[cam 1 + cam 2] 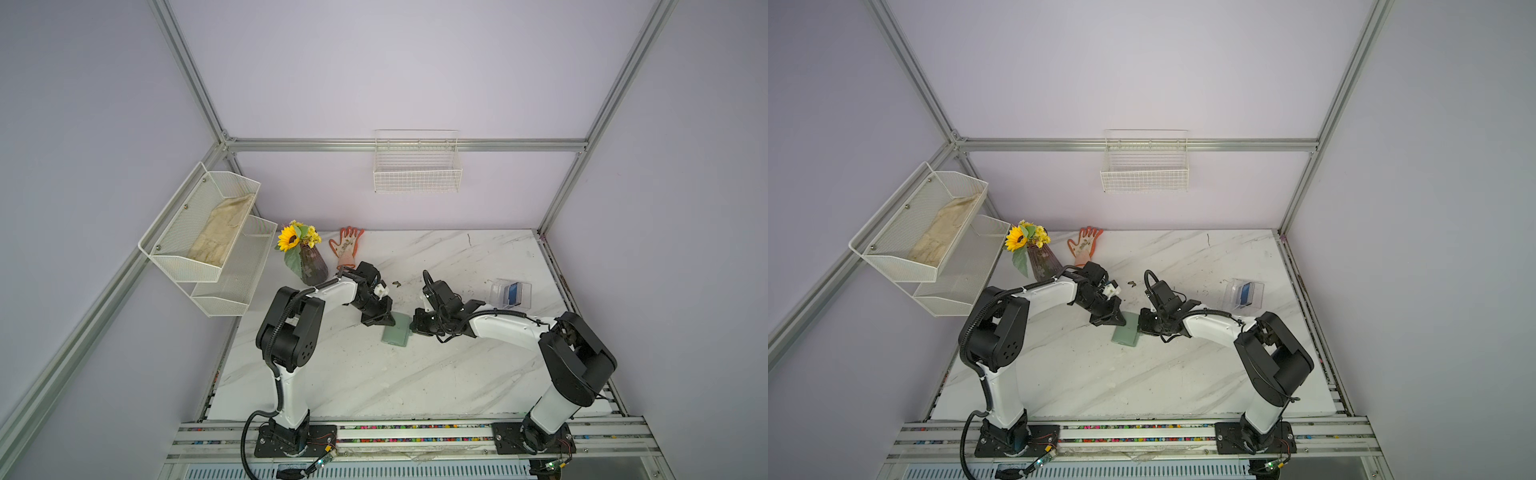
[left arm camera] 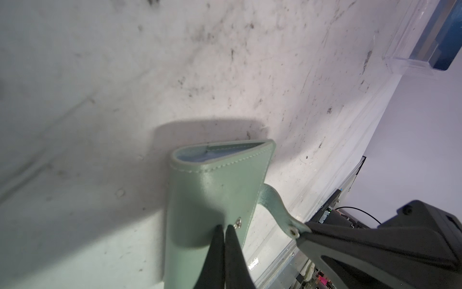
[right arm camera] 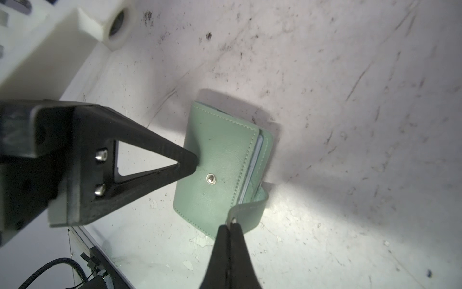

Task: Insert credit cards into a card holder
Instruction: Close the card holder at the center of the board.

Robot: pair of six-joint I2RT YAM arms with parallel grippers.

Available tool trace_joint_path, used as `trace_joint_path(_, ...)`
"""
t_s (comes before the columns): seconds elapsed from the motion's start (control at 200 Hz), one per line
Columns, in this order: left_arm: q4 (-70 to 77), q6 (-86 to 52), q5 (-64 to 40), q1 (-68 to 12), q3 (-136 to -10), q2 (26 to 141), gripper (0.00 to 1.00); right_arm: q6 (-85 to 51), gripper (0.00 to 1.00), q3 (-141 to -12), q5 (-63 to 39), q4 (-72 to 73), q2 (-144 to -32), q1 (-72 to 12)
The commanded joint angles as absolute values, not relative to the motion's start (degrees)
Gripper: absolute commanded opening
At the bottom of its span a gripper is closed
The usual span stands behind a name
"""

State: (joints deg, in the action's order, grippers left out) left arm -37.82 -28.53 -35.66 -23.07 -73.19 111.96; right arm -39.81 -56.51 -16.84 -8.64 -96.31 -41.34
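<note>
The sage-green card holder (image 1: 395, 334) (image 1: 1125, 333) lies near the middle of the marble table, its cover slightly ajar with pale sleeves (image 3: 255, 160) showing at the edge. My left gripper (image 2: 225, 228) (image 1: 388, 322) is shut, its tips pressing on the cover (image 2: 210, 190) beside the snap stud (image 3: 211, 179). My right gripper (image 3: 231, 224) (image 1: 413, 326) is shut on the end of the snap tab (image 3: 250, 212) (image 2: 277, 207), which curls up off the card holder. A blue credit card (image 1: 515, 293) (image 1: 1248, 294) (image 2: 447, 37) stands in a clear box. No other card shows.
The clear plastic box (image 1: 500, 291) sits at the right rear of the table. A dark vase with a sunflower (image 1: 309, 266) and an orange glove (image 1: 347, 247) are at the back left. White mesh racks (image 1: 208, 232) hang on the left wall and a wire basket (image 1: 417, 172) on the back wall.
</note>
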Motion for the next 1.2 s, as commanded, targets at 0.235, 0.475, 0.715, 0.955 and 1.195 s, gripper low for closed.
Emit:
trace_joint_path(0.235,-36.17,-29.09,-34.90,-24.17,-71.21,112.85,0.06,-38.94,0.01,-60.59,-19.44,-9.58,-98.46,-41.04)
trace_joint_path(0.475,-36.21,-28.83,-34.98,-24.35,-71.45,112.86,0.06,-35.52,0.00,-65.63,-19.45,-13.43,-103.99,-41.04)
trace_joint_path(0.715,-36.17,-28.83,-34.98,-24.35,-71.54,112.73,0.06,-34.56,0.01,-65.82,-18.94,-15.37,-105.11,-41.04)
trace_joint_path(0.955,-36.21,-28.83,-35.19,-24.41,-71.80,113.19,0.06,-34.54,0.04,-65.30,-20.45,-13.97,-105.73,-41.04)
trace_joint_path(1.195,-36.16,-28.74,-35.33,-24.44,-71.63,113.36,0.06,-35.57,0.08,-64.12,-22.45,-10.61,-106.42,-41.04)
